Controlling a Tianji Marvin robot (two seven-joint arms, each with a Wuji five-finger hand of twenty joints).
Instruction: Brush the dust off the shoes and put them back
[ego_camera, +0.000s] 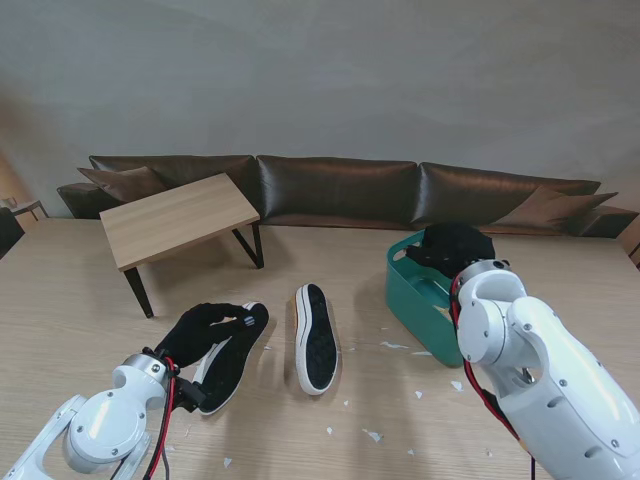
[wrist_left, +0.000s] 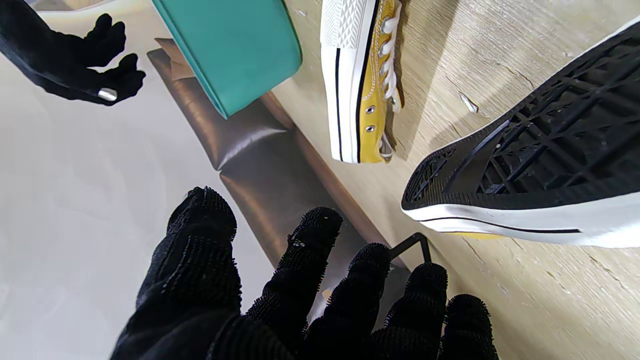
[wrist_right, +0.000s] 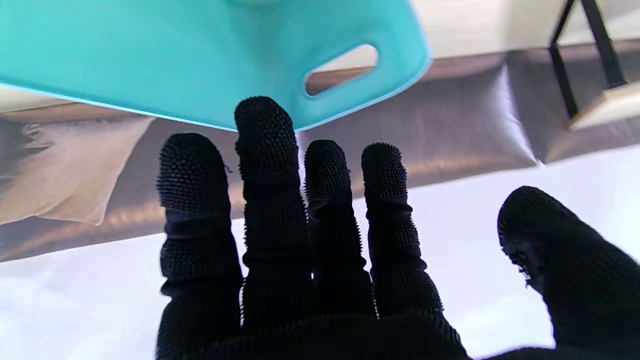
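Two yellow canvas shoes with black soles lie on the wooden table. The left shoe (ego_camera: 237, 357) (wrist_left: 540, 165) is tipped with its sole showing. My left hand (ego_camera: 203, 328) (wrist_left: 300, 290), in a black glove, hovers at its left side with fingers spread, holding nothing. The right shoe (ego_camera: 316, 338) (wrist_left: 361, 85) lies on its side, sole towards the stand camera, laces visible in the left wrist view. My right hand (ego_camera: 455, 245) (wrist_right: 310, 240) hangs open above the teal basket (ego_camera: 415, 295) (wrist_right: 175, 55), touching nothing.
White paper scraps (ego_camera: 372, 435) are scattered on the table around and in front of the shoes. A small low wooden table (ego_camera: 178, 217) stands at the far left. A dark leather sofa (ego_camera: 335, 190) runs along the far edge.
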